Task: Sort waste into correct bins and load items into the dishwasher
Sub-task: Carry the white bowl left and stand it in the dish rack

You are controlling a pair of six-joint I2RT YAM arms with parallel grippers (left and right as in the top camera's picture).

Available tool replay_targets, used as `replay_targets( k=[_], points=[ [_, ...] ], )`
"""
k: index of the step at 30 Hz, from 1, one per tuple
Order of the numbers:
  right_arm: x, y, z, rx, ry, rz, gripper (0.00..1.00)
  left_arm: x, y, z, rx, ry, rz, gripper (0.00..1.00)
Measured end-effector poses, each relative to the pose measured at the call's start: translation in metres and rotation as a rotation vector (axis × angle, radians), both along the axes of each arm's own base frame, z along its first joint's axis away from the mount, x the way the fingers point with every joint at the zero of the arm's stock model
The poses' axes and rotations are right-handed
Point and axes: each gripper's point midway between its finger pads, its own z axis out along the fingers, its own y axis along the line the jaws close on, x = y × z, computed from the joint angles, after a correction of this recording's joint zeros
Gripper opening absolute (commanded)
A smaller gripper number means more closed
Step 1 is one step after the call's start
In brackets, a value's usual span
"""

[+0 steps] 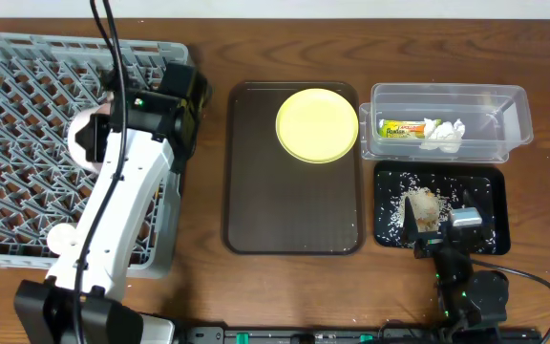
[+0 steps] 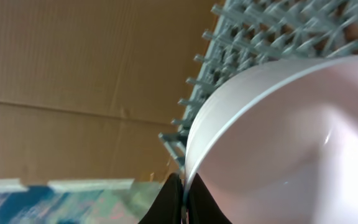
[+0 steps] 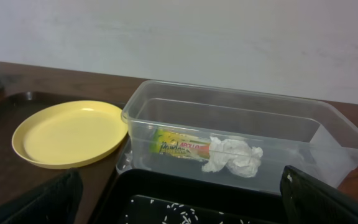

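The dish rack (image 1: 27, 143) takes the left end of the table (image 1: 208, 287), with a bowl (image 1: 82, 143) over its right part, partly hidden. The serving tray (image 1: 289, 220) lies in the middle, the plate (image 1: 316, 125) on its far right corner. To its right sits the box (image 1: 447, 93), holding the wrapper (image 1: 401, 127) on the left and the tissue (image 1: 442, 134) just beside it on the right. In front of the box lies the shallow tray (image 1: 490, 191), rice grains (image 1: 390, 205) scattered in it

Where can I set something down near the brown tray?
Free: the brown tray below and left of the plate; the wood strip between rack and tray. Crowded: the rack's right side, under the left arm; the black tray, strewn with rice.
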Motion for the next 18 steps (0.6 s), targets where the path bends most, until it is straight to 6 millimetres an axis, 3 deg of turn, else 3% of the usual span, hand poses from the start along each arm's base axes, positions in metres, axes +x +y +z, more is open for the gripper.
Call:
replay_targets(
  k=[7, 18],
  points=[
    [0.000, 0.000, 0.000, 0.000, 0.000, 0.000, 0.99, -0.020, 0.028, -0.043, 0.032, 0.060, 0.092, 0.06],
    [0.000, 0.000, 0.000, 0.000, 0.000, 0.000, 0.99, -0.020, 0.022, -0.066, -0.012, 0.058, 0.084, 0.06]
  ],
)
